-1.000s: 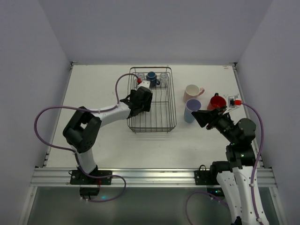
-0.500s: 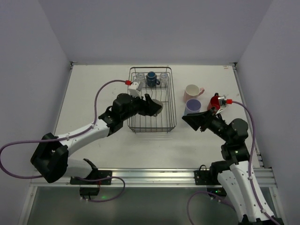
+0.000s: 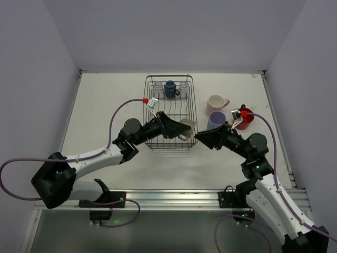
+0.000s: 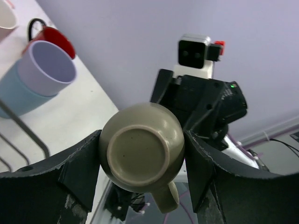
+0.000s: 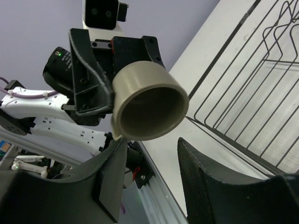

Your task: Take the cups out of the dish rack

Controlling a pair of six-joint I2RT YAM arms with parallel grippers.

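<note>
My left gripper (image 3: 178, 128) is shut on an olive-green cup (image 3: 186, 129) and holds it on its side in the air over the front right corner of the dish rack (image 3: 169, 141). In the left wrist view the cup's base (image 4: 140, 156) faces the camera, gripped between both fingers. My right gripper (image 3: 202, 138) is open and faces the cup's mouth (image 5: 148, 103), just short of it. A dark blue cup (image 3: 170, 88) and two clear glasses (image 3: 158, 85) stand at the rack's far end.
On the table right of the rack stand a pink mug (image 3: 216, 103), a lavender cup (image 3: 216, 120) nested in a light blue one (image 4: 18, 95), and a red cup (image 3: 244, 116). The rack's wire rim (image 5: 261, 93) lies to the left of my right gripper.
My left arm has carried the olive-green cup from over the rack's left side towards its front right corner. My right gripper has moved left, up to the cup's mouth.
</note>
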